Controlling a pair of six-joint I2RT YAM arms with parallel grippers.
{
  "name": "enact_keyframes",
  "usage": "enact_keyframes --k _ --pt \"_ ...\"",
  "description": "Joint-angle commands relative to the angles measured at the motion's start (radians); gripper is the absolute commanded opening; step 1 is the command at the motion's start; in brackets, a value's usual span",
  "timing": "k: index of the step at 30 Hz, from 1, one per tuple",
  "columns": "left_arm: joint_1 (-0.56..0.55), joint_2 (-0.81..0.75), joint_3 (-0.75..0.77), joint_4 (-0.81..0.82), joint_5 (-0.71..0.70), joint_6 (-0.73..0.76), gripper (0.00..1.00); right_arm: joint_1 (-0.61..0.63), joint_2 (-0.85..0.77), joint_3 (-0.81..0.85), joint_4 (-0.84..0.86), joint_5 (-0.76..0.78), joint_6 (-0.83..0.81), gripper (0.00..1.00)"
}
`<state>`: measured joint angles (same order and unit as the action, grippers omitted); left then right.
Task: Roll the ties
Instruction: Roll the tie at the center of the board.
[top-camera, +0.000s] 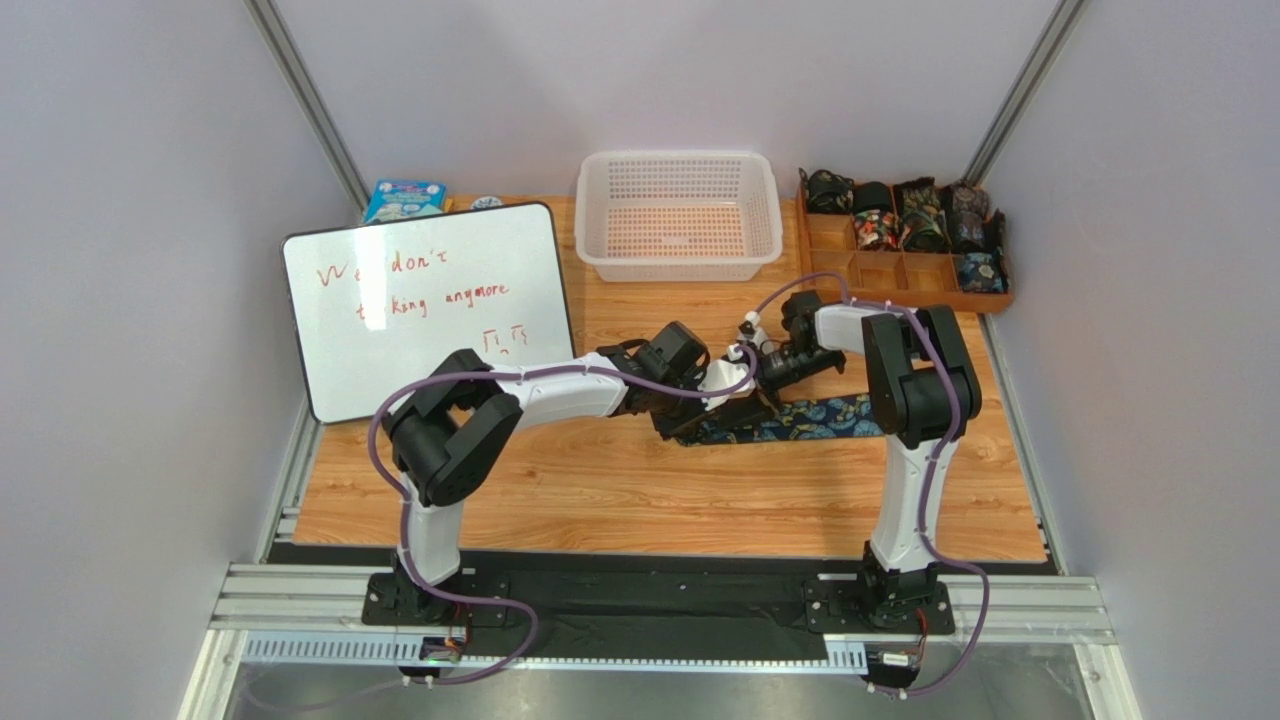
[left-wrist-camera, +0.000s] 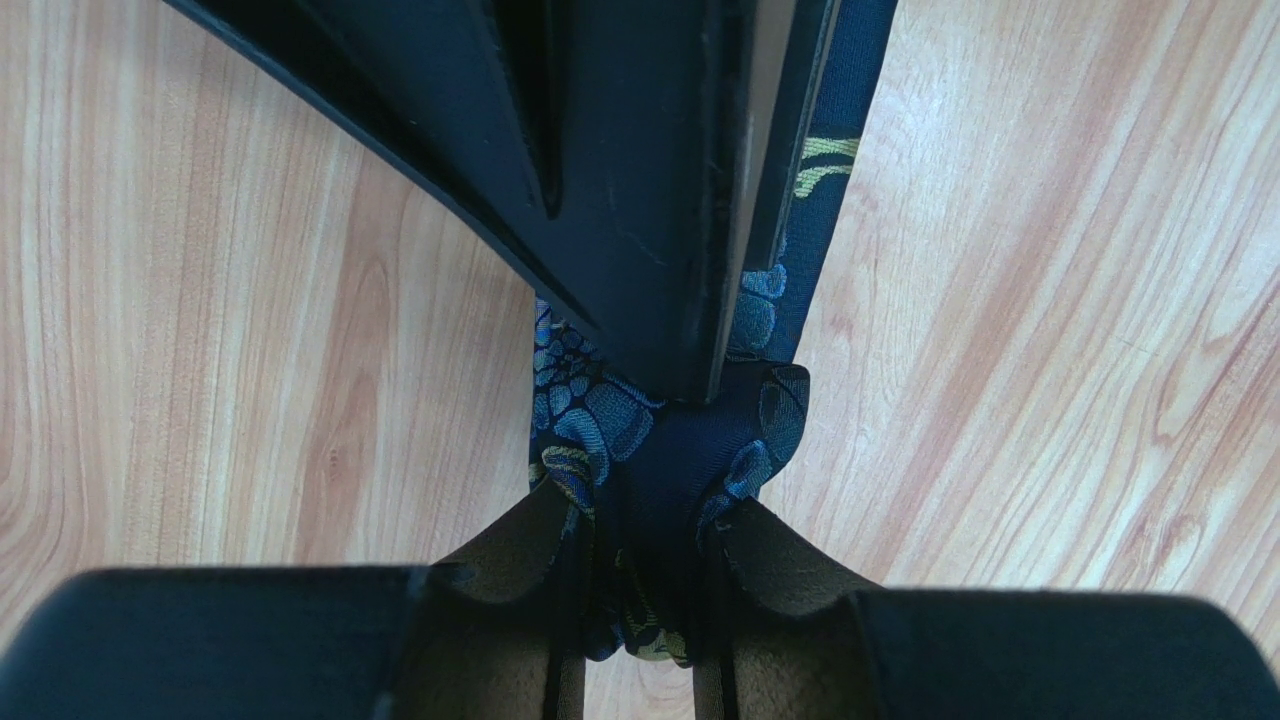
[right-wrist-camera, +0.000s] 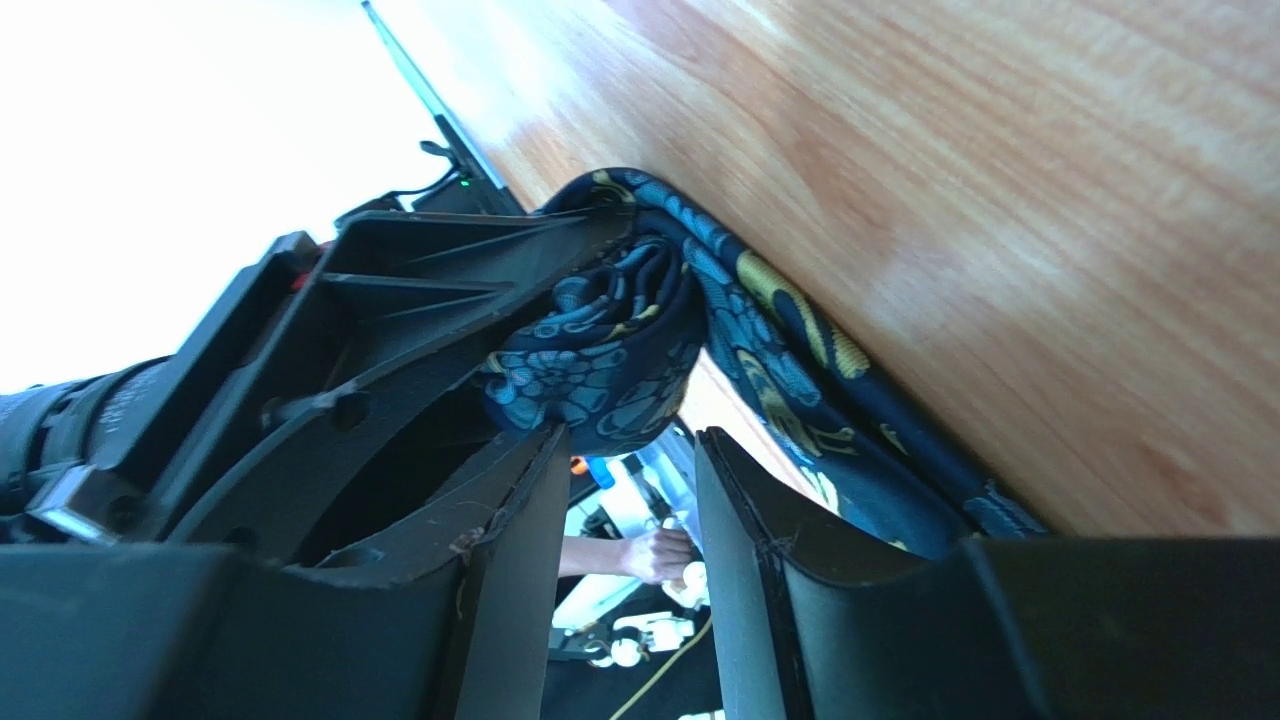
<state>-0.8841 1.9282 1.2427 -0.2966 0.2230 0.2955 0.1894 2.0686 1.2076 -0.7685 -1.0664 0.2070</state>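
Starting at the left of the overhead view, a whiteboard (top-camera: 428, 308) lies on the wooden table (top-camera: 601, 495) well away from the work, and takes no part in it. The left arm reaches in toward the middle, where the left gripper (left-wrist-camera: 646, 518) is clamped on the rolled start of the tie (top-camera: 819, 417). Its wrist camera shows blue-and-yellow paisley fabric bunched and pinched between its pads (left-wrist-camera: 559, 528). That grip probably acts as the anchor, so the few turns already made do not spring loose.

Behind the meeting point sits a white basket (top-camera: 676, 267), not in use.

From the other side the right gripper (right-wrist-camera: 631, 443) faces the same bundle, jaws parted with daylight between them. The small roll (right-wrist-camera: 601, 345) sits just past its fingertips and nothing is inside them. It seems to be letting go to take a fresh hold for another turn.

Further right, the unrolled length of the tie lies flat on the table and runs under the right arm, so most of the rolling remains to be done. At the far right a divided wooden tray (top-camera: 902, 278) holds finished rolled ties (top-camera: 920, 218), the likely destination for this one.
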Motion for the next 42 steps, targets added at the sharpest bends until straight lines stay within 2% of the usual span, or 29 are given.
enact_keyframes --k 1,7,11,16,17,20,22,25,30,33,41,42 --pt "-0.007 0.049 0.000 -0.068 -0.008 -0.012 0.08 -0.001 -0.071 -0.013 0.032 -0.073 0.025 0.44" --pt "-0.007 0.043 -0.009 -0.062 0.001 -0.015 0.08 0.018 -0.073 -0.020 0.080 -0.061 0.066 0.48" --pt "-0.006 0.040 -0.008 -0.062 -0.002 -0.013 0.09 0.030 -0.045 -0.037 0.100 -0.047 0.055 0.42" --pt "-0.007 0.026 -0.019 -0.058 0.006 -0.013 0.12 0.027 0.005 -0.049 0.089 0.005 0.026 0.19" --pt "-0.007 0.019 -0.022 -0.058 0.010 -0.012 0.13 0.025 0.008 -0.048 0.087 0.020 0.020 0.10" --pt "-0.007 -0.008 -0.029 -0.053 0.021 0.001 0.22 0.022 0.016 -0.049 0.081 0.043 0.015 0.00" --pt "-0.007 -0.030 -0.035 -0.041 0.032 0.020 0.29 0.015 0.021 -0.049 0.077 0.060 0.008 0.00" --pt "-0.006 -0.043 -0.034 -0.036 0.067 0.045 0.29 -0.001 0.024 -0.049 0.072 0.095 0.003 0.00" --pt "-0.004 -0.018 -0.029 -0.052 0.099 0.045 0.11 -0.004 0.013 -0.022 0.069 0.040 0.012 0.00" --pt "-0.006 -0.012 -0.040 -0.050 0.101 0.033 0.08 -0.004 -0.002 -0.017 0.077 0.034 0.019 0.00" --pt "-0.006 -0.020 -0.054 -0.038 0.088 0.025 0.10 -0.005 -0.011 -0.017 0.086 0.083 0.035 0.00" --pt "-0.004 -0.020 -0.051 -0.039 0.088 0.027 0.13 -0.005 -0.021 -0.019 0.087 0.094 0.035 0.00"
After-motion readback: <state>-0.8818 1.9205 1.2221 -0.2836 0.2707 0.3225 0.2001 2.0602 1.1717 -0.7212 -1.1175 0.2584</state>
